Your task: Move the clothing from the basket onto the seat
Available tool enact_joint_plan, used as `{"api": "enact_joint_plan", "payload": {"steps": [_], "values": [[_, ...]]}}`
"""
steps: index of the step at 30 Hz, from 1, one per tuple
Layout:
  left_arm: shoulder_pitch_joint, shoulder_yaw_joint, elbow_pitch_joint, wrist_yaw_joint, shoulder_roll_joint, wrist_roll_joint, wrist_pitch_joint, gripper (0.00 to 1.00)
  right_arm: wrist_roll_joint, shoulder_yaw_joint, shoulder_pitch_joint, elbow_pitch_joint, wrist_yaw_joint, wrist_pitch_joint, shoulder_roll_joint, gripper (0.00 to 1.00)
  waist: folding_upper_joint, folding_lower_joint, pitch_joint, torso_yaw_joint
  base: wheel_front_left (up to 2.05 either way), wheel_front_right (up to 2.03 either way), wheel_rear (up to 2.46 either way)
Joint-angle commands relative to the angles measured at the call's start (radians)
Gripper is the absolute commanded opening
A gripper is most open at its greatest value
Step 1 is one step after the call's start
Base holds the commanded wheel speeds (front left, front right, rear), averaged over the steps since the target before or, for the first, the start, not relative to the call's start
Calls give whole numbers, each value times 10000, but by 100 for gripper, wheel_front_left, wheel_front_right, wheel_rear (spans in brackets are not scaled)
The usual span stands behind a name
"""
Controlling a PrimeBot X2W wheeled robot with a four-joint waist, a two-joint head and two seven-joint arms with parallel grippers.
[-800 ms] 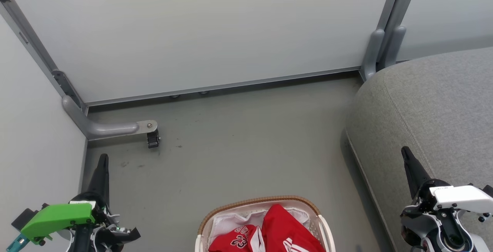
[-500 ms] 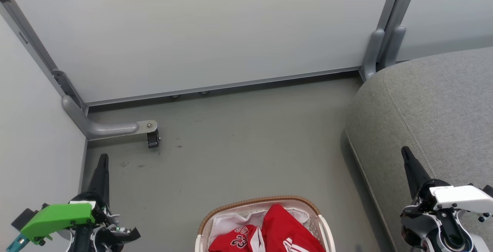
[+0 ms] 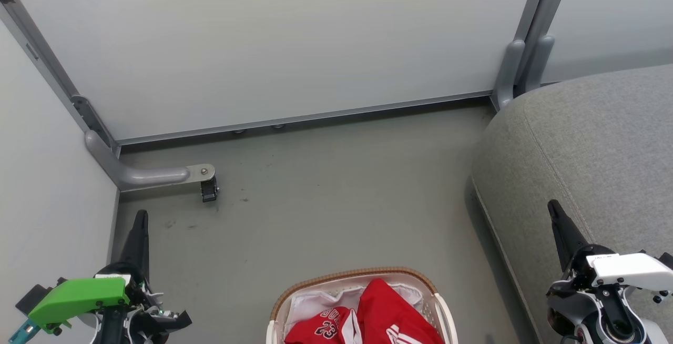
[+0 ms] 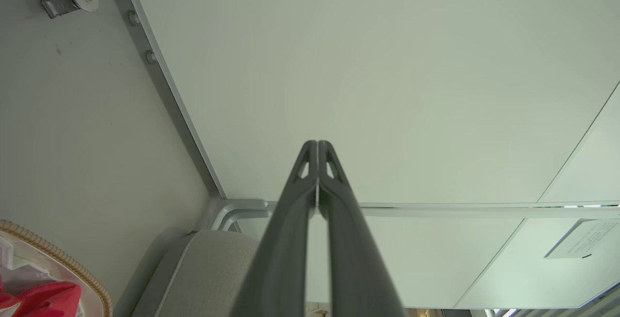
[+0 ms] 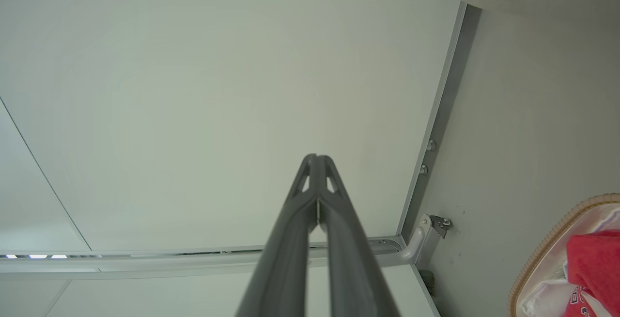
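The white basket (image 3: 363, 275) with a brown woven-look rim stands on the floor at the bottom centre of the head view. Red clothing (image 3: 386, 312) with white "23" lettering lies inside it on a white liner. The grey fabric seat (image 3: 583, 149) fills the right side, beside the basket. My left gripper (image 3: 140, 216) is shut and empty at the lower left, well left of the basket. My right gripper (image 3: 553, 207) is shut and empty at the lower right, over the seat's front. Its wrist view shows the basket rim (image 5: 547, 244) and clothing (image 5: 593, 259); the left wrist view shows them too (image 4: 63, 266) (image 4: 48, 295).
Pale partition panels (image 3: 294, 39) with grey metal frames close off the far side and the left. A grey bracket foot with a small black caster (image 3: 208, 191) juts onto the floor at the left. Grey floor (image 3: 336, 202) lies between the basket and the panels.
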Motion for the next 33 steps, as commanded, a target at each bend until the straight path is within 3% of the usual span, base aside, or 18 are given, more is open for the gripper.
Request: {"api": "enact_joint_plan", "payload": {"steps": [1,11,12,23,33], "values": [[-104,16,-10,-38,49,-32,35,0,28,0,18,-27,44,18,-32,0,0,0,0,0,0,0,0],[-104,16,-10,-38,49,-32,35,0,28,0,18,-27,44,18,-32,0,0,0,0,0,0,0,0],[0,-2,-1,0,0,1,-1,100,-2,2,0,0,0,-4,0,100,0,0,0,0,0,0,0],[332,-399,252,2,-64,155,-319,100,-258,215,234,399,-24,-318,121,100,0,0,8,3,0,0,0],[414,-809,-38,0,-49,630,-788,100,-1272,178,173,400,-17,-789,96,100,0,0,14,11,0,0,0]]}}
